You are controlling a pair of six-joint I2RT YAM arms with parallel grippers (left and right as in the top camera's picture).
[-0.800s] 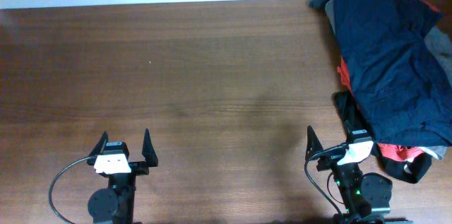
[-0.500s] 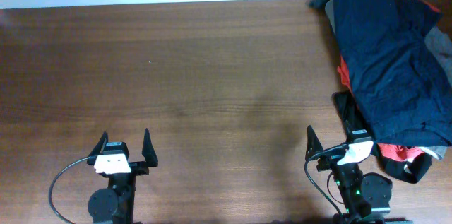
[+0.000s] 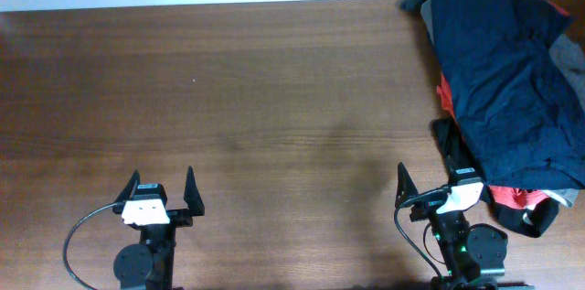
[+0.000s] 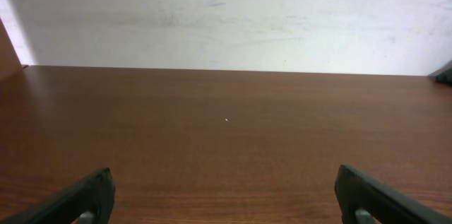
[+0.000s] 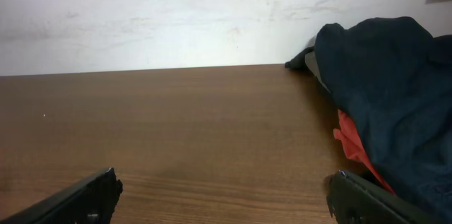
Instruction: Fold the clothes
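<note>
The dark navy shorts (image 3: 498, 70) lie crumpled on top of a pile at the table's right edge; they also show at the right of the right wrist view (image 5: 385, 90). My left gripper (image 3: 164, 194) is open and empty near the front edge, far left of the pile; its fingers frame bare wood in the left wrist view (image 4: 226, 196). My right gripper (image 3: 428, 185) is open and empty near the front edge, with its right finger right beside the pile's lower end (image 5: 222, 194).
Under the shorts lie a red garment (image 3: 515, 198), a grey garment (image 3: 569, 66) and a black one (image 3: 539, 221). The brown wooden table (image 3: 274, 98) ends at a pale wall (image 5: 176, 12) at the back.
</note>
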